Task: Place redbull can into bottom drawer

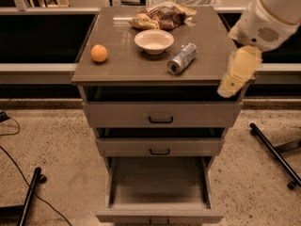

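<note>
Camera view, looking down on the front of the cabinet.

Labels: print on the redbull can [182, 59] and on the crinkled snack bag [160, 15] cannot be read. The can shows as silver with blue patches.

Can position: it lies on its side on the cabinet top [122, 67], right of centre, just beside and in front of the white bowl [154, 40]. It does not touch the bowl.

Can vs gripper: the gripper [237, 74] hangs at the right-hand edge of the cabinet top, pale yellow, below the white arm [270, 18]. It is right of the can and a little nearer the camera, apart from it and holding nothing. Whether it is spread or closed cannot be told.

Can orientation: the long axis runs diagonally, with the shiny round end at the near left, towards the camera, and the other end at the far right.

Bottom drawer [157, 185]: pulled well out, its inside floor in view and its front rim at the lower edge of the frame. The middle drawer [160, 147] and top drawer [160, 114] sit above it, each with a small black handle.

Other: an orange [99, 53] sits at the left of the top, well apart from the can.
</note>
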Available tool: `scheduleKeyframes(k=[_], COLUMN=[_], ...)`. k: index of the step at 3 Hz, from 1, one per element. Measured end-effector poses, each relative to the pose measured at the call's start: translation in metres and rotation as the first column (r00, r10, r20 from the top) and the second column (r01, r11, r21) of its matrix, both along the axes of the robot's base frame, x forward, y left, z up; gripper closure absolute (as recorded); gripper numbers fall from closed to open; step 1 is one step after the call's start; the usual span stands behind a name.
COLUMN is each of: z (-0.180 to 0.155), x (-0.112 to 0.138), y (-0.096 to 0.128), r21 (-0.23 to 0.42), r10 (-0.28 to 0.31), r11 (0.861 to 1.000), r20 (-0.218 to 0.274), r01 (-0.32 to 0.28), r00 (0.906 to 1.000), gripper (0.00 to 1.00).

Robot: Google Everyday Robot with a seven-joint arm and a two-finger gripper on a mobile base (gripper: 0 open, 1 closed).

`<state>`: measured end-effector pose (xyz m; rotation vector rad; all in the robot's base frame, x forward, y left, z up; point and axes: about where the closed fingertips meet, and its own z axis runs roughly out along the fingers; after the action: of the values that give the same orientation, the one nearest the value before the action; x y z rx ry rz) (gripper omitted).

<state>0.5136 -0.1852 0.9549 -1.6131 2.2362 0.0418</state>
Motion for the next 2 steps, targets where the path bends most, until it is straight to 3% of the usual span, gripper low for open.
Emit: scheduleKeyframes(k=[1, 2], z=[-0.005, -0.014], x=[0.089, 0.135], y=[0.034, 0.056], r21=[0.148, 0.177], r10=[-0.134, -0.270], r11=[0.981, 0.947], r20=[0.023, -0.022], r01=[0.129, 0.269], r00=[0.9908, 0.9627], gripper=[0.00, 0.00])
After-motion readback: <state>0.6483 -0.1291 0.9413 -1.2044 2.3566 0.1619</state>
